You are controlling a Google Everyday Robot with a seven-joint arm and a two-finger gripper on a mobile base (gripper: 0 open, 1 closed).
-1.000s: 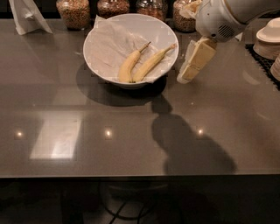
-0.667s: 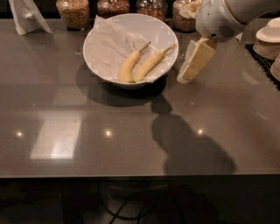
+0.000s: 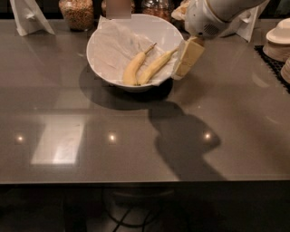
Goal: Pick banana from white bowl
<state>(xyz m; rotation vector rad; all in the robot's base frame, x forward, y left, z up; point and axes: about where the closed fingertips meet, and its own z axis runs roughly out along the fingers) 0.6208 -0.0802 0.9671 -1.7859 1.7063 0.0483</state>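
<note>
The white bowl (image 3: pixel 161 29) stands at the back middle of the dark table, lined with crinkled white paper. Two bananas lie in it side by side. The banana (image 3: pixel 156 67) is the longer, slimmer one on the right, its yellow stem pointing up-right toward the rim. A shorter, plumper, curved banana (image 3: pixel 132 69) with a thin dark stem lies to its left. My gripper (image 3: pixel 181 72), with cream-coloured fingers, hangs tilted from the white arm just outside the bowl's right rim, close to the banana's stem end. It holds nothing that I can see.
Glass jars of grains (image 3: pixel 77 11) stand behind the bowl. A folded white paper stand (image 3: pixel 29 16) is at the back left. Stacked white dishes (image 3: pixel 278 38) sit on a black mat (image 3: pixel 272 61) at the right edge. The arm's shadow falls on the table in front.
My gripper has moved left, from a little right of the bowl to right beside its right rim. The bananas and bowl have not moved.
</note>
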